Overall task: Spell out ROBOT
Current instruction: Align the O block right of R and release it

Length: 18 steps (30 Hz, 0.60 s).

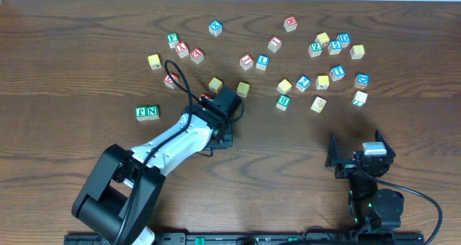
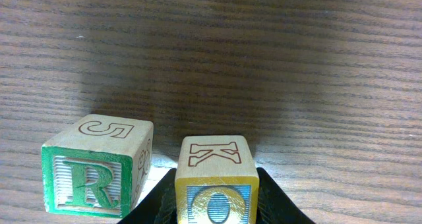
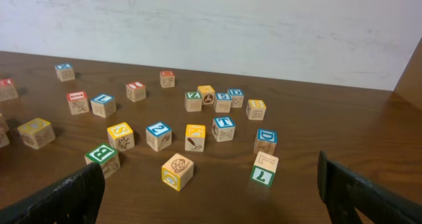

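Our left gripper (image 2: 214,209) is clamped on the yellow O cube (image 2: 214,184). The green R cube (image 2: 92,174) sits just beside it at nine o'clock, with a thin gap between them. Overhead, the left arm (image 1: 180,137) hides both cubes. The right gripper (image 3: 214,194) gapes empty, well apart, so we judge the O belongs at R's three o'clock.

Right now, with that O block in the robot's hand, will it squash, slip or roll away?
The O block looks like solid wood with flat faces, so probably stiff and unlikely to roll. Its smooth painted sides might slip a little between the fingers. Small and wooden, probably light.
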Tool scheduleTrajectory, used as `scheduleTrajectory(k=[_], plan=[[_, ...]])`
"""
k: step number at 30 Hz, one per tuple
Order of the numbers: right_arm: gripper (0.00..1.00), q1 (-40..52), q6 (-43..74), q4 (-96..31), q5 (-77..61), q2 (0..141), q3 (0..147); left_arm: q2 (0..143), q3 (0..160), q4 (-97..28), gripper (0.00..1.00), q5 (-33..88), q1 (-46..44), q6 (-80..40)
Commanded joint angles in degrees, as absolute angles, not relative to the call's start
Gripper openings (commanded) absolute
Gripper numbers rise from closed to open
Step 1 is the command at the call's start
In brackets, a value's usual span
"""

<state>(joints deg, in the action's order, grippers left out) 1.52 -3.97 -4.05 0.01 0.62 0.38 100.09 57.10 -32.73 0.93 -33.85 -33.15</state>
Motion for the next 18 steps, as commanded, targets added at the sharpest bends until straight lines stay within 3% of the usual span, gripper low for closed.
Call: scheduleTrajectory(k=[1,2,3,4,5,18], plan=[[0.99,1.17,-3.44,-4.29,0.51,0.38,0.32,102.10,56.90,-32.67,0.08,0.47,-33.93,-33.04],[0.99,1.17,-3.46,-4.32,0.51,0.38,0.32,102.10,56.93,-32.67,0.08,0.47,-33.93,-33.04],[0.99,1.17,-3.46,-4.29,0.51,0.38,0.32,102.10,56.93,-32.64,0.17,0.47,-33.93,-33.06],[0.99,1.17,-3.44,-4.32,0.51,0.38,0.32,102.10,56.99,-32.67,0.41,0.45,-33.93,-33.04],[0.99,1.17,-3.46,-4.29,0.51,0.38,0.32,102.10,57.04,-32.64,0.45,0.45,-33.93,-33.06],[0.99,1.17,-3.46,-4.32,0.51,0.38,0.32,98.54,58.00,-33.67,0.48,0.45,-33.93,-32.99]])
